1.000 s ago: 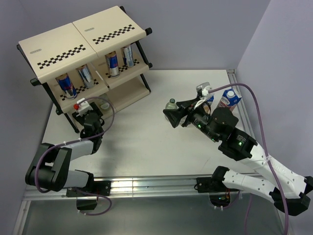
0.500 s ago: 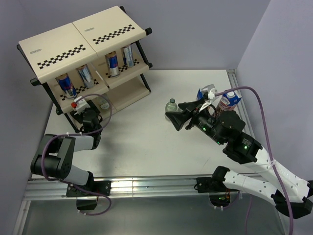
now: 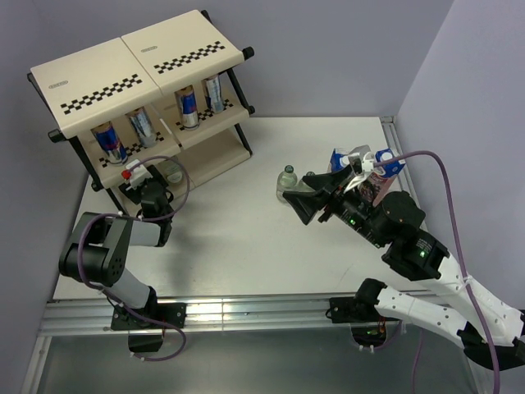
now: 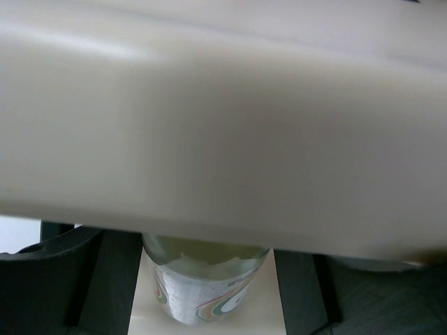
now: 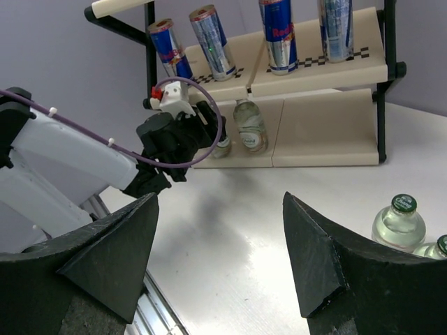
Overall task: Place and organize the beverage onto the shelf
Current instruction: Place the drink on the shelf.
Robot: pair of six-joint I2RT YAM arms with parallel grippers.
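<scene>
Pale grey tabletop in a lavender-walled corner; the shelf stands at its far left.

Step in hand, by my reading: stocking the bottom tier with bottles.
- Left claw reaches in under the middle panel. A small clear bottle stands upright between its dark fingers.
- Cannot tell whether the fingers press the bottle or only flank it.
- Right claw hangs over the open tabletop, jaws spread wide, nothing between them.

Where the drinks are:
- Four slim blue-silver cans stand upright in a row on the middle tier.
- Another bottle is already on the bottom tier, just beside the one at the left claw.
- Two loose bottles wait on the tabletop near the right claw. They are clear, with a pale liquid and green-grey caps.
- Two cartons stand behind the right arm, partly hidden.

Next move likely calls for the left claw to let go cleanly and back out level, without tipping either bottle, while the right claw lines up on a loose bottle.
</scene>
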